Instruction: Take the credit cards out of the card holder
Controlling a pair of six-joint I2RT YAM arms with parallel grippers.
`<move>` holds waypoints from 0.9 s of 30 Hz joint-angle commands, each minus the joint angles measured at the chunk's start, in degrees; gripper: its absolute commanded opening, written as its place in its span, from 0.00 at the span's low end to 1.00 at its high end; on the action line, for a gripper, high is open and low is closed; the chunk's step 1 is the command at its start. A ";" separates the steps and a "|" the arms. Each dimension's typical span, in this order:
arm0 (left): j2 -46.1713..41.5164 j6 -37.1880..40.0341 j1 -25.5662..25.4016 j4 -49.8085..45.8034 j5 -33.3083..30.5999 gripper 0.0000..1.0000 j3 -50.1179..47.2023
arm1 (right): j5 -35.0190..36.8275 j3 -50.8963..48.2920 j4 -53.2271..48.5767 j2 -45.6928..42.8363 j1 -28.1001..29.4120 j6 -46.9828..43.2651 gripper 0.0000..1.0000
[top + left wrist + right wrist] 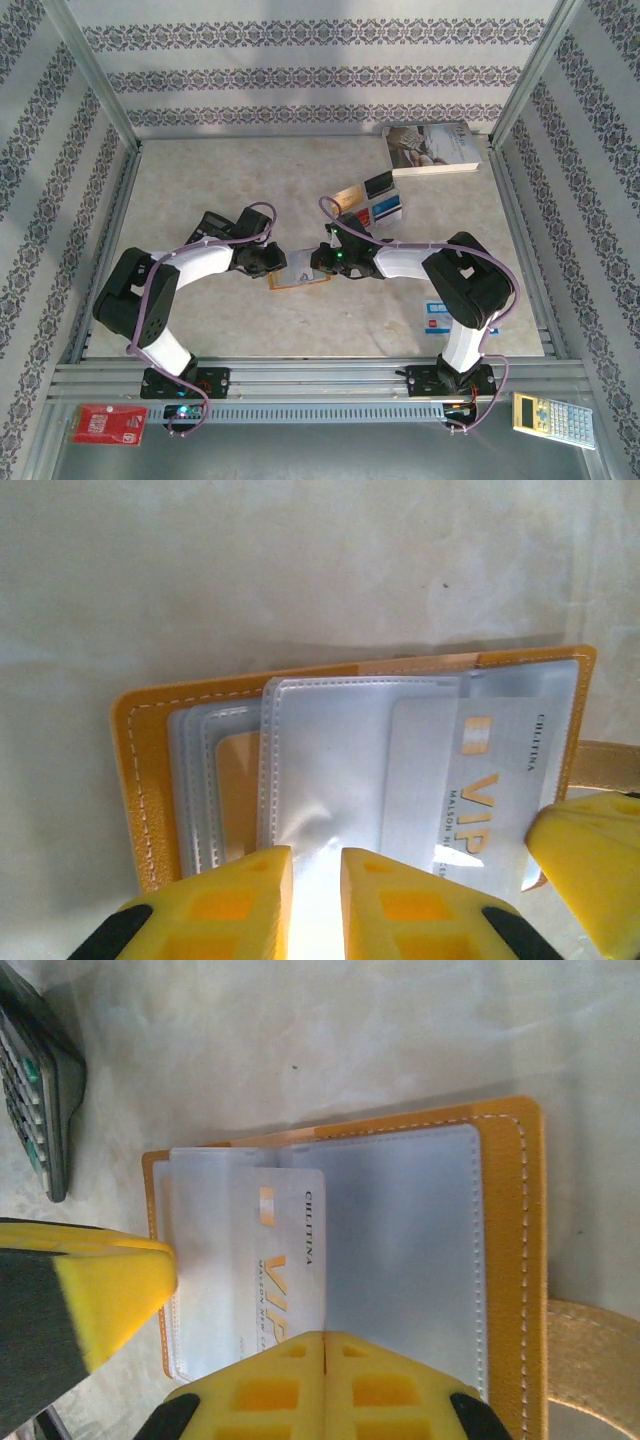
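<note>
Card holder flat, lengthwise left-to-right

card holder: flat tan-orange folding wallet with white stitching, lying open on the table near its middle, clear blue-grey sleeves facing up. vip card: pale silver with gold lettering, lying flat over the sleeves, face up and partly exposed.

The VIP card is partly hidden behind the right end effector.
</note>
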 commanded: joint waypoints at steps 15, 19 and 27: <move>2.23 2.01 -0.44 0.99 2.13 0.08 -0.73 | -6.92 1.11 6.66 2.42 0.11 -1.36 0.18; 3.47 2.05 -0.48 1.91 3.13 0.07 -1.77 | -9.10 0.80 10.34 2.89 0.70 -0.72 0.21; 4.04 3.18 -0.43 0.15 1.13 0.06 -1.53 | -7.39 2.05 11.38 5.38 1.78 -0.34 0.21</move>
